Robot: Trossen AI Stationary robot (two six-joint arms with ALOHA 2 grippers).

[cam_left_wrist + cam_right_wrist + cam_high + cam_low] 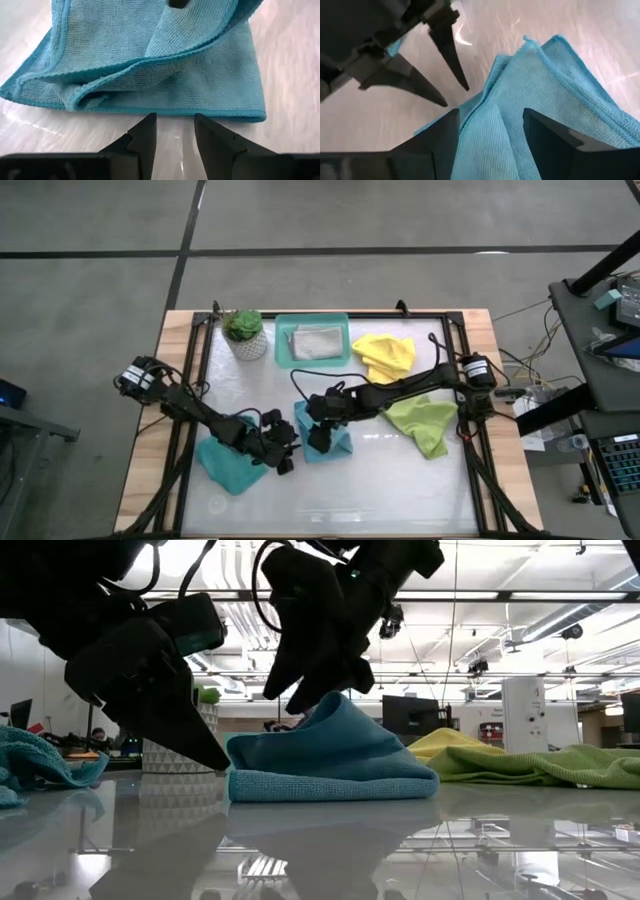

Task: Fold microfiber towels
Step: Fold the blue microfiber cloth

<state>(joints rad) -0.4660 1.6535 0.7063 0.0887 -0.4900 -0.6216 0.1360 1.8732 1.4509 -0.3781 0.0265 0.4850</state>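
Note:
A teal-blue microfiber towel [338, 442] lies folded over on the white table near its middle, its folded layers bulging up [330, 755]. My right gripper [491, 114] hangs open just above the towel's raised top, fingers slanting down, with nothing between them. My left gripper [174, 120] stands open at table height just short of the towel's folded edge [165, 111], on its left side; I cannot tell whether its tips touch it. A second teal-blue towel [228, 465] lies crumpled under the left arm. Yellow [385, 355] and lime green [425, 423] towels lie at the right.
A teal tray [283, 345] with a folded light grey towel [315, 342] stands at the back, beside a potted plant [245, 335]. Black frame rails [190, 410] run along the table's sides. Bare white surface lies toward the near edge [340, 500].

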